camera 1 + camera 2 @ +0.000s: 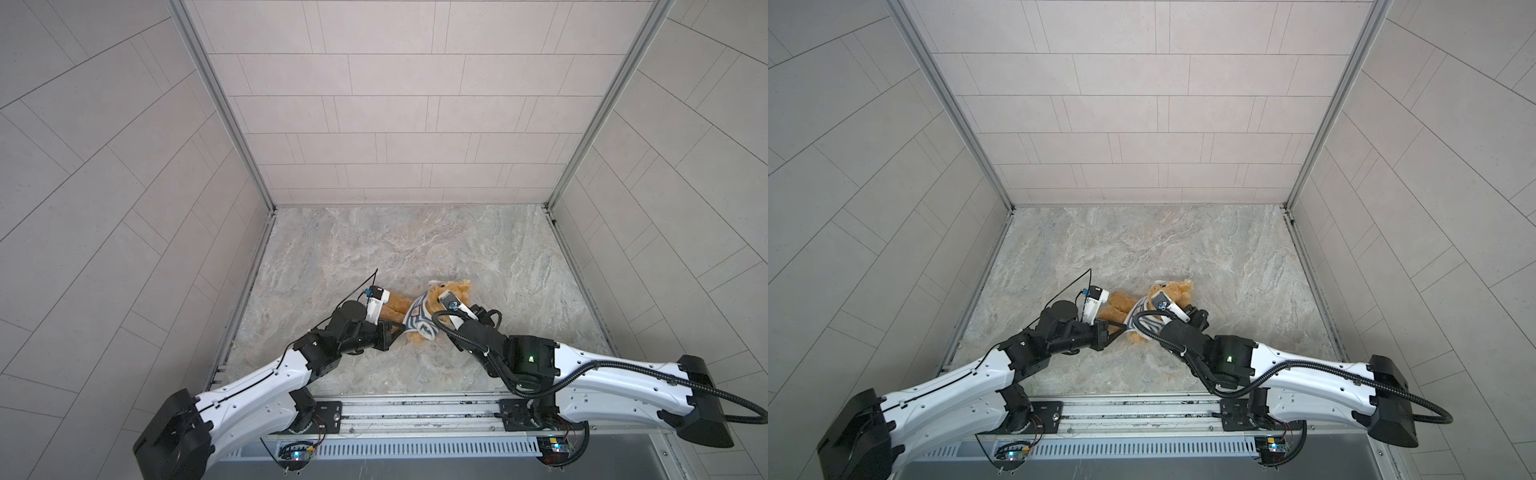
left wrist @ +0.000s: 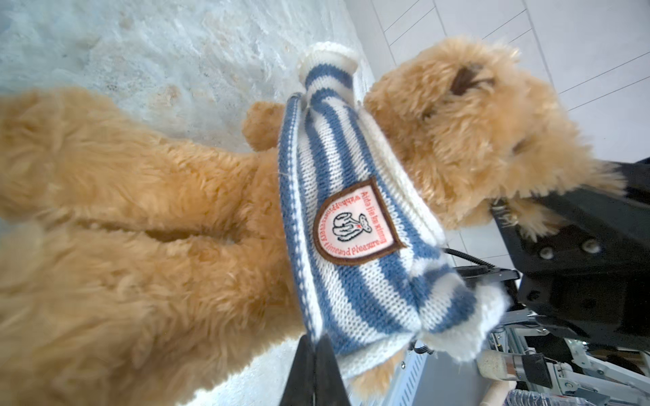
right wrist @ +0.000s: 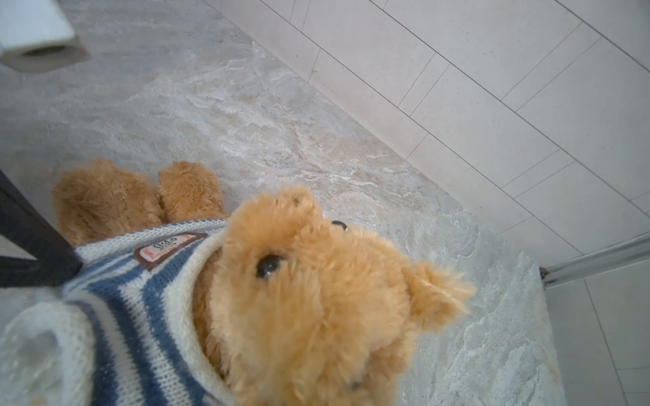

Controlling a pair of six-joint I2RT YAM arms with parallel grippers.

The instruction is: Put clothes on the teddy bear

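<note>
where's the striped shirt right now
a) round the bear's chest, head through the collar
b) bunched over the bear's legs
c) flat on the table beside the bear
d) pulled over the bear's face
a: the striped shirt wraps the teddy bear round the chest, head out of the collar, legs bare.

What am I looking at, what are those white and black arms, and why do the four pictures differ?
Those are two robot arms. Two pictures look down from two overhead cameras; the two close-ups come from cameras on the arms' wrists. On the marbled tabletop lies a teddy bear with a blue-and-white striped sweater around its neck and chest. The left arm has its jaws shut on the sweater's hem. The right arm has its jaws at the bear's head; whether they grip it I cannot tell.
</note>
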